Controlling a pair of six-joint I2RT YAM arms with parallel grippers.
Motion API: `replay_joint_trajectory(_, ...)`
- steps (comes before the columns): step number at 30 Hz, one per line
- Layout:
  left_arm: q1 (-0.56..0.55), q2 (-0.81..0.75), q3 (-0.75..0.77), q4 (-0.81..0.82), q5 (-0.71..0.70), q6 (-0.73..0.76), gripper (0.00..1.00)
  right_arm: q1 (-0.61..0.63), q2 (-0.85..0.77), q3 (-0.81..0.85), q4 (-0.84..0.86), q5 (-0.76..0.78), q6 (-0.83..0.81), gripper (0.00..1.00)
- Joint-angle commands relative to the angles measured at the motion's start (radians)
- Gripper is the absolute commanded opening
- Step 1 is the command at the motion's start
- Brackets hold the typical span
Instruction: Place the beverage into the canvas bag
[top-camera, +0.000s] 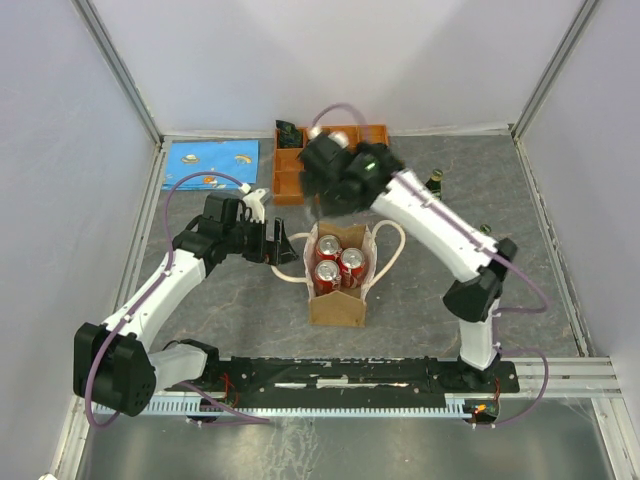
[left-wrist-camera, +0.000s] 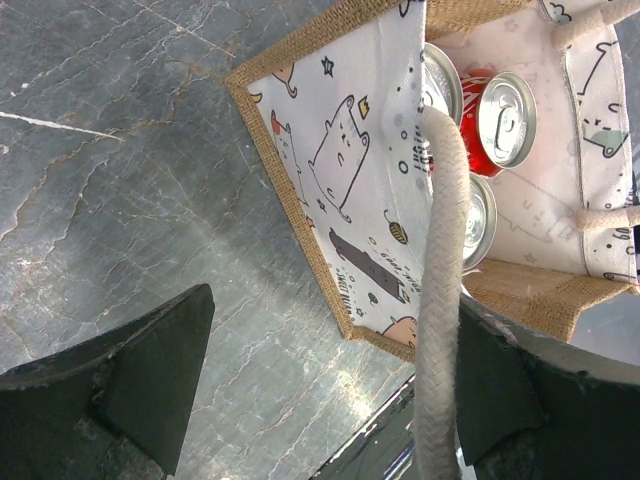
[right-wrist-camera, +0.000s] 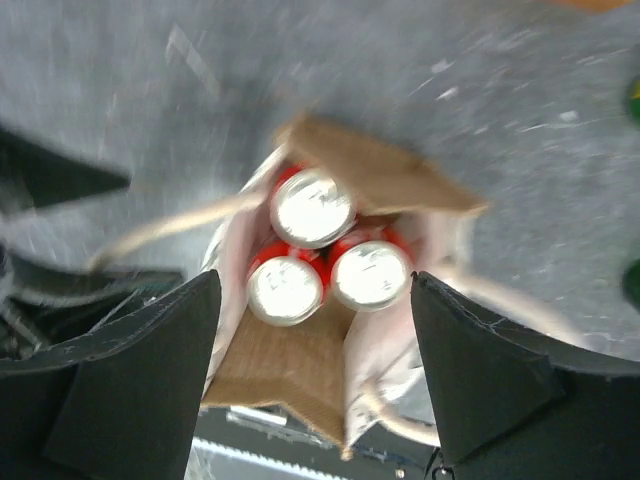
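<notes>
So, the grey marbled counter (top-camera: 250, 320) takes up most of the top view, with 2 black-and-white arms reaching in from the near edge. The left tool (top-camera: 281, 243) sits low, just left of the bag, and its jaws are spread wide, clamped on nothing. The right tool (right-wrist-camera: 315, 330) hangs above the bag mouth, jaws also wide apart with nothing between them. Its wrist view is pretty blurry, fyi.

The small tan-brown canvas bag (top-camera: 337, 300) stands upright mid-counter between the 2 arms, mouth open, with a white cartoon-animal lining inside. Behind it is the orange wooden compartment tray (top-camera: 290, 185), partly hidden by the right arm. A blue printed sheet (top-camera: 210, 163) lies in the far-left corner.

The drinks are 3 red cans with silver tops (top-camera: 351, 261), all upright inside the bag and packed touching each other. One cream-white rope handle (left-wrist-camera: 440, 300) runs between the left tool's open fingers, right beside one of them. The other handle (top-camera: 393, 245) droops off the bag's right side.
</notes>
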Motion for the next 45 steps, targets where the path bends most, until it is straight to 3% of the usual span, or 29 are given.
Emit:
replay_joint_trajectory(1, -0.002, -0.020, 0.002, 0.038, 0.014, 0.019, 0.95, -0.264, -0.117, 0.110, -0.103, 0.088, -0.027, 0.83)
replay_joint_trajectory(6, -0.001, -0.024, -0.001, 0.047, 0.012, 0.013, 0.95, -0.564, -0.143, 0.084, -0.270, 0.089, -0.093, 0.83)
replay_joint_trajectory(10, -0.002, -0.038, -0.018, 0.066, 0.005, -0.004, 0.95, -0.775, -0.204, -0.023, -0.284, 0.014, -0.148, 0.82)
replay_joint_trajectory(17, -0.002, -0.054, -0.050, 0.088, 0.010, -0.025, 0.95, -0.988, -0.221, -0.128, -0.307, -0.088, -0.237, 0.76)
replay_joint_trajectory(26, -0.003, -0.034, -0.036, 0.079, 0.011, -0.010, 0.95, -1.012, -0.263, -0.388, -0.212, -0.217, -0.258, 0.66)
replay_joint_trajectory(45, -0.002, -0.030, -0.033, 0.068, 0.014, -0.002, 0.95, -1.012, -0.309, -0.568, -0.118, -0.181, -0.273, 0.52)
